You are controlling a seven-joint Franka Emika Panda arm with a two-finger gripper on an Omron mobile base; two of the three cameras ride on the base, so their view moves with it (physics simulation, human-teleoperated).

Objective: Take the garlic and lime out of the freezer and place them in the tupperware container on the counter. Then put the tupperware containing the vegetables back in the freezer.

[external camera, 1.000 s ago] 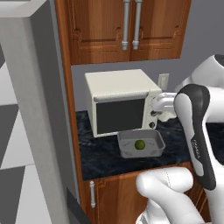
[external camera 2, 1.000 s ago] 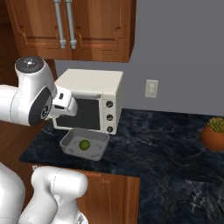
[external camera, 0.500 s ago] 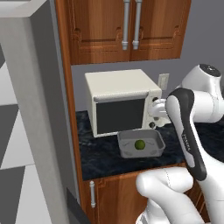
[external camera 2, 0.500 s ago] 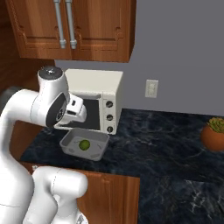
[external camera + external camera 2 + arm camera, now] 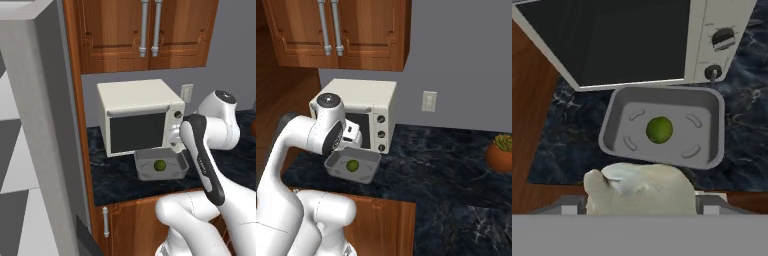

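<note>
In the left base view, the tupperware container [image 5: 161,167] is seen on the dark surface [image 5: 117,175] just in front of the cream oven [image 5: 139,116], with the lime [image 5: 160,165] already lying in its middle. The grey freezer [image 5: 37,125] stands at the left edge. The arm is raised above the tub's right end.

In the right base view, the same tub [image 5: 352,165] and the lime [image 5: 352,164] are found near the surface's front edge, the arm's wrist poised over them beside the oven.

In the hand view, the garlic [image 5: 641,191] is seen large at the bottom, held across its width in the claw [image 5: 641,206], whose jaws are set wide around the bulb. The tub lies ahead of it, the lime [image 5: 659,129] at its centre.

The garlic's delivery is judged to be the step in hand. Next, the bulb would need to be carried over a free part of the tub, beside the lime, lowered within the low walls, and released.
</note>
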